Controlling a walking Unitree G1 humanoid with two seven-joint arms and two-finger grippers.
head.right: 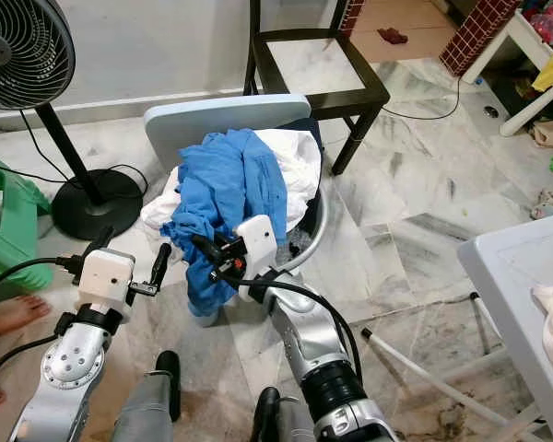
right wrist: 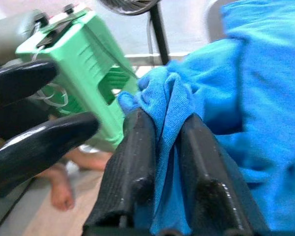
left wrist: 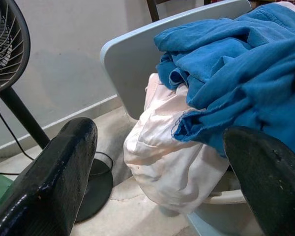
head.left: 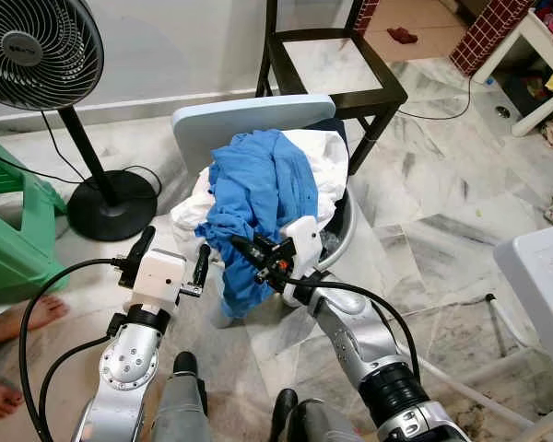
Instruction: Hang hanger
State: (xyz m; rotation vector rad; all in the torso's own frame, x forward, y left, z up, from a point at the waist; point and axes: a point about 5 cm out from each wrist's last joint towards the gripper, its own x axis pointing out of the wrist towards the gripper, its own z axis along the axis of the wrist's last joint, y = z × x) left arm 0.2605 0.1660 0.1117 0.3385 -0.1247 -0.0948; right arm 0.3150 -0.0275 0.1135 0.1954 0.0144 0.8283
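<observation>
A round laundry basket [head.left: 343, 241] stands on a small pale blue chair at the centre of the head view, heaped with a blue garment [head.left: 258, 198] over white cloth [head.left: 318, 157]; the chair's backrest rises at its 12 o'clock edge. The right gripper [head.left: 244, 249] reaches in from 5 o'clock, its two black fingers [right wrist: 137, 147] pinched together on a fold of the blue garment at the heap's 7 o'clock side. The left gripper [head.left: 172, 250] hovers just beside the basket at 9 o'clock, fingers [left wrist: 54, 177] spread apart, holding nothing. I cannot make out a hanger. A dark chair [head.left: 336, 64] stands at 12 o'clock, a standing fan [head.left: 37, 46] at 10 o'clock, a green stool [head.left: 14, 230] at 9 o'clock with a person's bare feet [head.left: 23, 318] below it.
</observation>
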